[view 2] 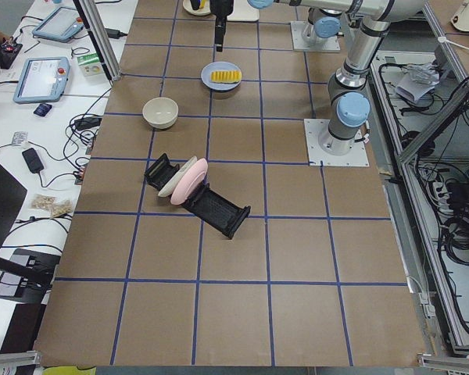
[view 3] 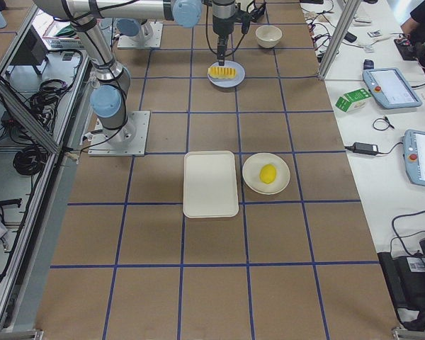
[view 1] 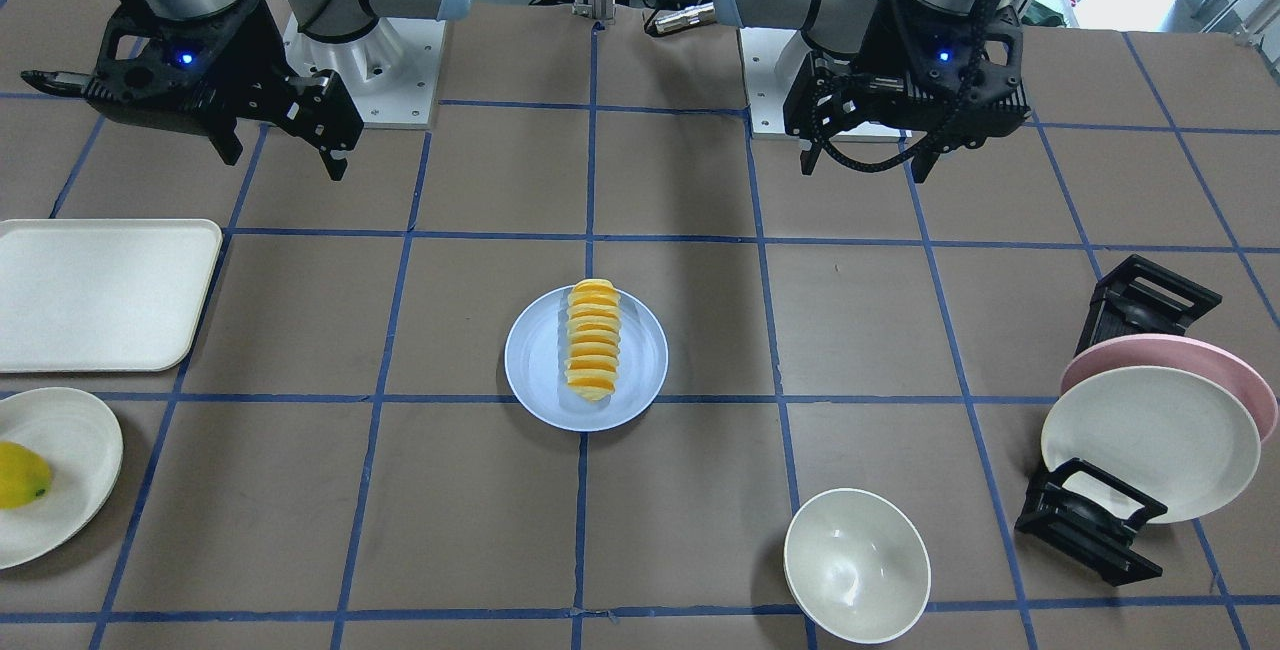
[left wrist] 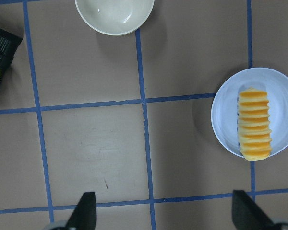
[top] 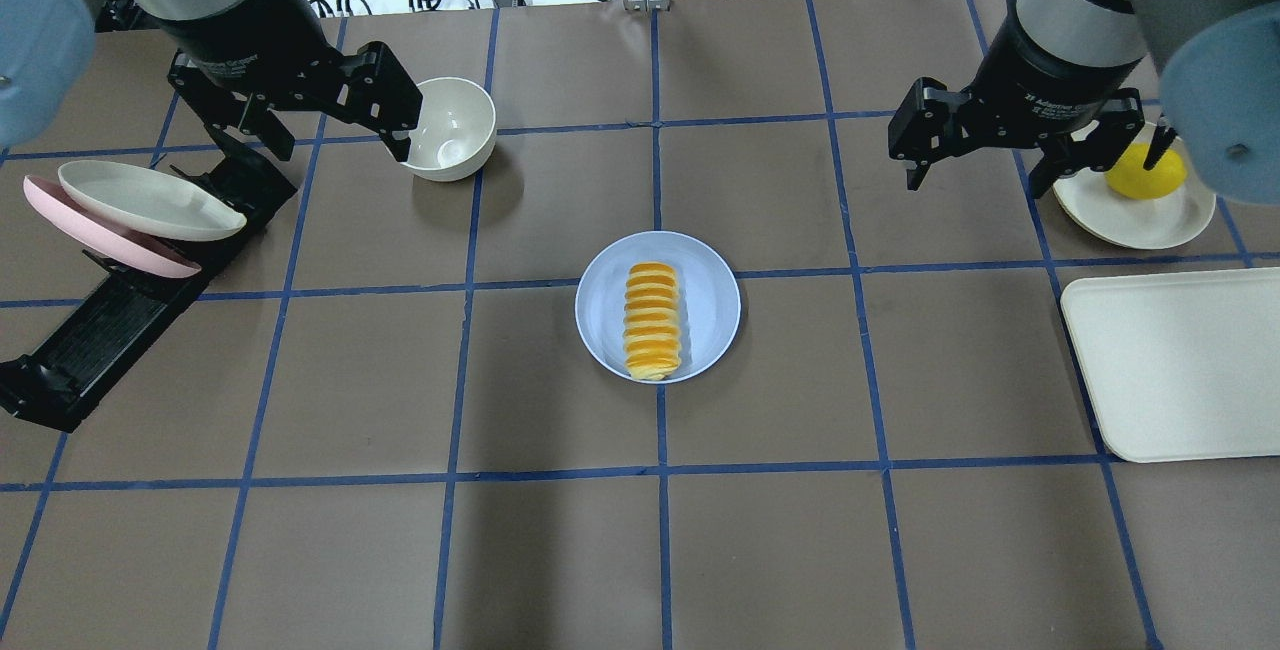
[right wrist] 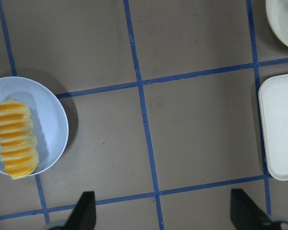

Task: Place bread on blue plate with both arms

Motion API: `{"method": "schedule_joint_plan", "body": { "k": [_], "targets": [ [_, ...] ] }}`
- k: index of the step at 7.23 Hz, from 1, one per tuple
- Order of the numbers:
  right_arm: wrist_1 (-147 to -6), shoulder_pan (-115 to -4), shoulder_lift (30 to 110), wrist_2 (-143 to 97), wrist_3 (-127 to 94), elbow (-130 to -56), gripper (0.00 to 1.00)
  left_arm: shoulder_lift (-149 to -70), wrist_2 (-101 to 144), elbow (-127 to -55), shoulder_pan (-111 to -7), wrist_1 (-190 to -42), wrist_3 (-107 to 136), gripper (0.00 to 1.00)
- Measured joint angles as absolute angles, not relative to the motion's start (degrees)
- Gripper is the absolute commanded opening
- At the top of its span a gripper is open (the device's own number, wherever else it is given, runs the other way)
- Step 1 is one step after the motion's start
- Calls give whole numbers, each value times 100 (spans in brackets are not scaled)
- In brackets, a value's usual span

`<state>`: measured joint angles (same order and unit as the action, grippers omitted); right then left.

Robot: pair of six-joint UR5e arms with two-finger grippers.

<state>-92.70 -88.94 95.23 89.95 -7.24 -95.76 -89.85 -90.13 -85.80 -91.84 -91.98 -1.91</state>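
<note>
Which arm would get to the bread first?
Right, barely. The bread lies on the plate, both claws open at its sides. The right claw hangs a little lower than the left.

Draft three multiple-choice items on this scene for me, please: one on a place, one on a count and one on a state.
1. Where does the bread lie?
A) on the blue plate
B) on the cream tray
C) in the white bowl

2. How many plates stand in the black rack?
A) one
B) two
C) three

3. How do the left gripper and the right gripper stand?
A) both shut on the bread
B) both open and empty
C) one open, one shut

Answers:
1 A: the bread rests along the blue plate's middle.
2 B: a pink plate and a cream-white plate lean there, and no third.
3 B: each wrist view shows the jaws wide apart with only bare table between them.
</note>
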Motion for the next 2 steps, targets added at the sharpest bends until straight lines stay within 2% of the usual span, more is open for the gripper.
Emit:
{"method": "schedule_joint_plan", "body": {
  "k": [2],
  "targets": [
    [-9242,-8897,9578,8742,-707,-9600,100,-8998,-9054,-8581,-9180,-9187,-187,100]
  ]
}}
